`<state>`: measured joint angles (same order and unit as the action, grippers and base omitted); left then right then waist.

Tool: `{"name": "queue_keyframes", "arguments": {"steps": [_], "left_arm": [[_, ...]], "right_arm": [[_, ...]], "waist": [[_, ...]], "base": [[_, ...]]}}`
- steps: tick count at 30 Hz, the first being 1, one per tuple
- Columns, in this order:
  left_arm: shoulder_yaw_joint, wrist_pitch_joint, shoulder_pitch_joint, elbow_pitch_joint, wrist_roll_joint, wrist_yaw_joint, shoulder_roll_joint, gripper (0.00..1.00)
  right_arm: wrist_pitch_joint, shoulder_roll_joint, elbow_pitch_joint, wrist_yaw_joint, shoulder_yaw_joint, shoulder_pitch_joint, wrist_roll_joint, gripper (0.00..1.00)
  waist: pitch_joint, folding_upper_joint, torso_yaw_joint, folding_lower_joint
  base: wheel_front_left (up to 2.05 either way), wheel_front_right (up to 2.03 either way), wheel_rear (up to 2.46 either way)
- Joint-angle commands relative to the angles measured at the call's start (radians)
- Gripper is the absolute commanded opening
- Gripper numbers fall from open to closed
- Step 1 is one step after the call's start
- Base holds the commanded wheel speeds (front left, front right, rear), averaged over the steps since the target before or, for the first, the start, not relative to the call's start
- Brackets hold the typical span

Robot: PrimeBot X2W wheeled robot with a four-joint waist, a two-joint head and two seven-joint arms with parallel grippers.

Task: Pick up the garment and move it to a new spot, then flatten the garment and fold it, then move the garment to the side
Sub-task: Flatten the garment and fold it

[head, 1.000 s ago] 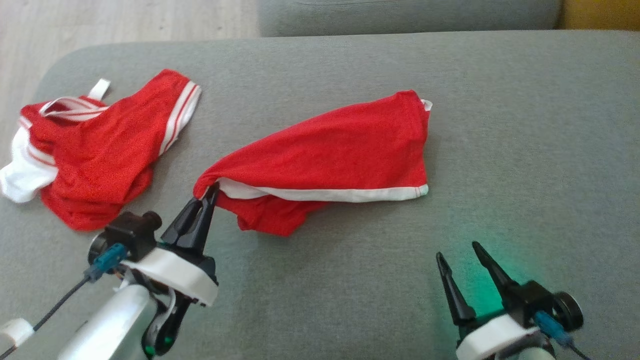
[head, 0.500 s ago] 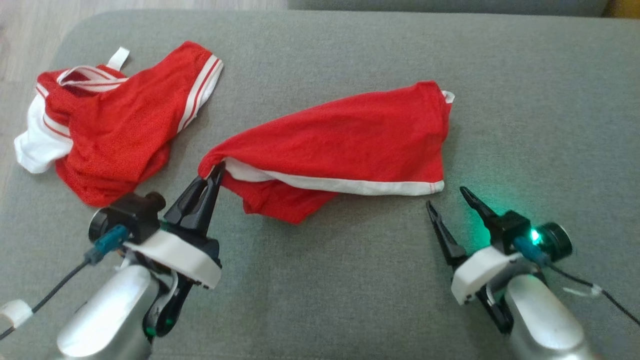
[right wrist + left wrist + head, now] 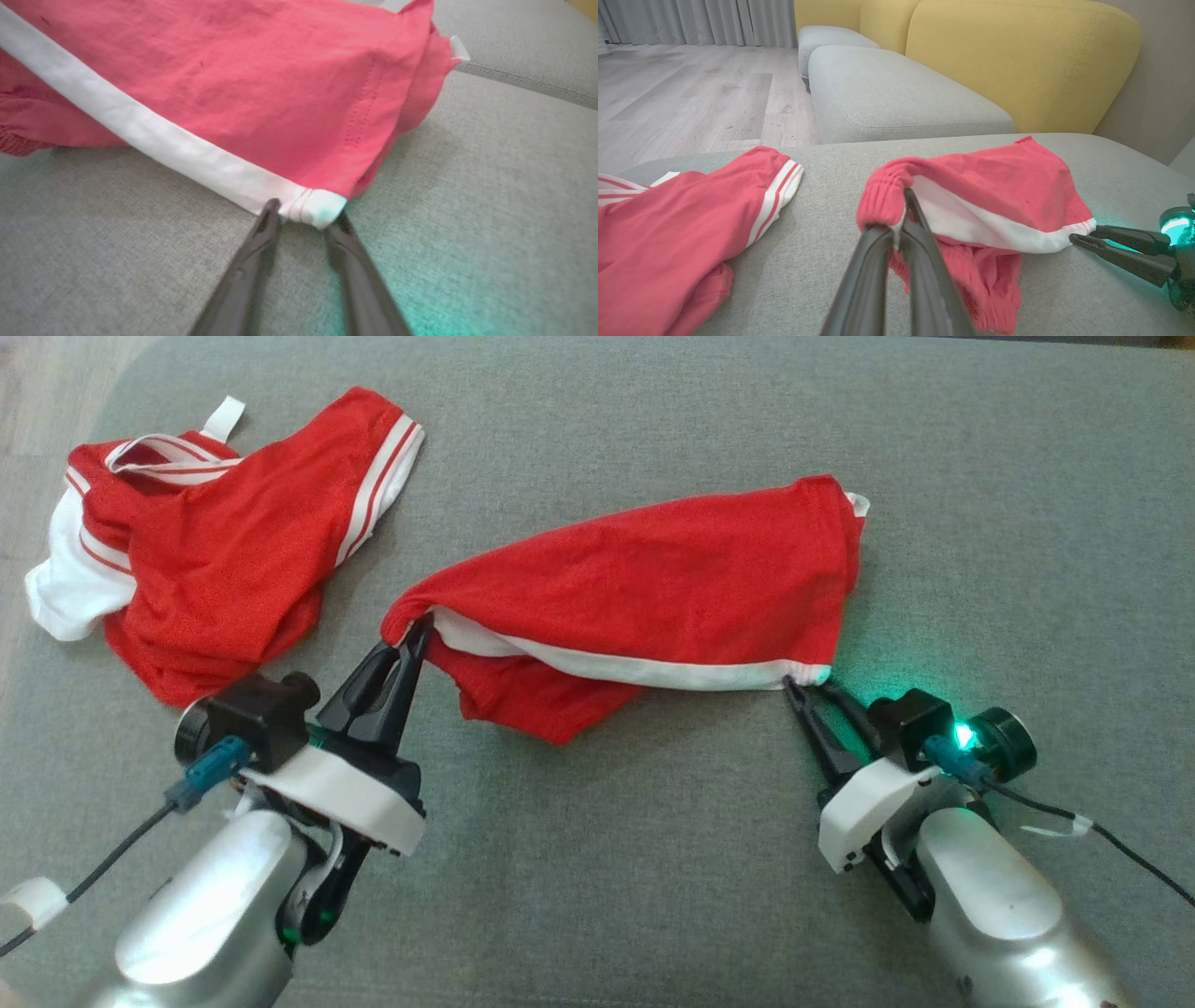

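Grey cushion (image 3: 607, 877), wide and flat, carries everything.

Red garment (image 3: 653, 579) lies mid-cushion, stretched left to right. White hem band (image 3: 635, 670) runs along its near edge. A crumpled fold of red cloth sags below the band.

Left pincer (image 3: 415, 633): jaws together, clamped on the garment's left corner. The cloth there is bunched and lifted off the cushion (the left wrist view shows ribbed red fabric wrapped over the finger tips). From that corner the garment drapes down and away to the right.

Right pincer (image 3: 805, 683): low on the cushion at the garment's near right corner. Jaws apart, one fingertip (image 3: 270, 207) on each side of the white corner of the band, both at or touching its edge. A gap shows between the fingers, so the corner is not pinched flat. Green light (image 3: 962, 735) glows on this wrist and tints the cushion.

Between the two pincers the hem band hangs as a shallow line, left end high, right end on the cushion.

Second red garment (image 3: 205, 551), white-striped, lies heaped at the far left, well apart from both pincers.
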<state>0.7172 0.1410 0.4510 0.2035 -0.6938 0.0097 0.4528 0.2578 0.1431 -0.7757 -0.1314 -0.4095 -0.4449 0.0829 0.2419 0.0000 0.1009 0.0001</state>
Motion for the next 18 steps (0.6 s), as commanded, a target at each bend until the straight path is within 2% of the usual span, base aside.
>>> {"name": "queue_keyframes", "arguments": {"steps": [1,7,13,18], "left_arm": [[-0.038,0.007,0.050,-0.026,0.006,0.002,0.028,0.00],[-0.043,0.033,0.053,-0.043,0.019,0.001,0.047,0.00],[-0.043,0.035,0.095,-0.112,0.072,-0.009,0.108,0.00],[-0.046,-0.008,0.195,-0.219,0.123,-0.042,0.170,0.00]], "right_arm": [[0.004,-0.007,0.014,0.001,-0.028,-0.019,0.013,0.00],[0.004,0.001,0.103,0.001,-0.017,-0.006,0.017,0.00],[0.004,0.016,0.327,0.001,0.074,0.028,0.056,0.00],[0.004,0.045,0.536,0.001,0.201,0.019,0.087,0.00]], "waist": [[-0.002,0.0000,-0.002,-0.0001],[-0.031,0.0000,-0.025,-0.0001],[-0.086,0.0000,-0.085,-0.0001],[-0.131,0.0000,-0.149,-0.0001]], "base": [[0.00,0.00,0.00],[0.00,0.00,0.00],[0.00,0.00,0.00],[0.00,0.00,0.00]]}}
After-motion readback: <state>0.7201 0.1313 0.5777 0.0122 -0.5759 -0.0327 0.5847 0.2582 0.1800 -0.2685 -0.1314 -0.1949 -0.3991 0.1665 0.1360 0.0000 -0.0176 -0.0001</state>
